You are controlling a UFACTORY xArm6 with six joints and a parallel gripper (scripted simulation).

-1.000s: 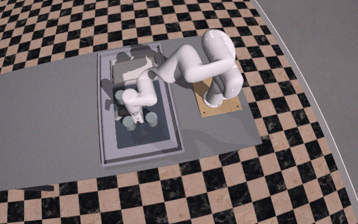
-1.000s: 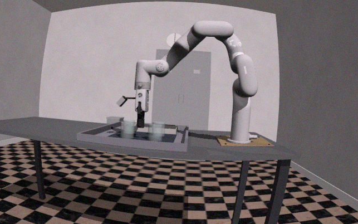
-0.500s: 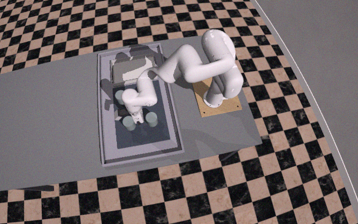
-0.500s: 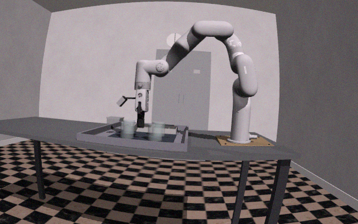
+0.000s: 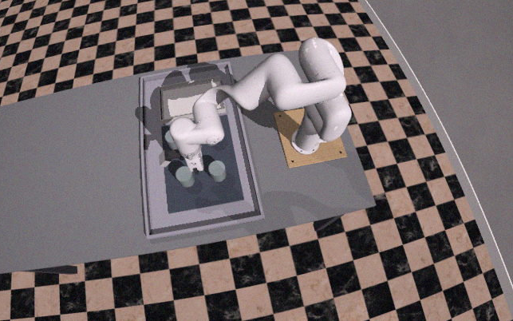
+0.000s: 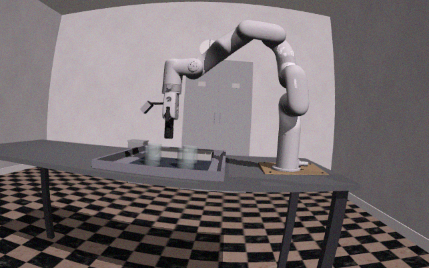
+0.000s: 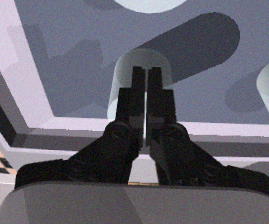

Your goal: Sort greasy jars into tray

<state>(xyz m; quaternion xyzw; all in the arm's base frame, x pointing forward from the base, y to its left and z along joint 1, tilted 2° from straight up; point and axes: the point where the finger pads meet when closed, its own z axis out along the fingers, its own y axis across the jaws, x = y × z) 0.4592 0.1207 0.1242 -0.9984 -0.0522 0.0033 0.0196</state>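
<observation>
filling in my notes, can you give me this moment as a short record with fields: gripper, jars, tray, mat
gripper: the gripper is shut on nothing, raised above the jars
jars in view: three in the top view, the front left jar, the front right jar and a back left jar half hidden by the arm; a fourth cannot be made out
mat: the dark drying mat carries those three jars
tray: the pale tray beyond the mat, no jar visible in it
</observation>
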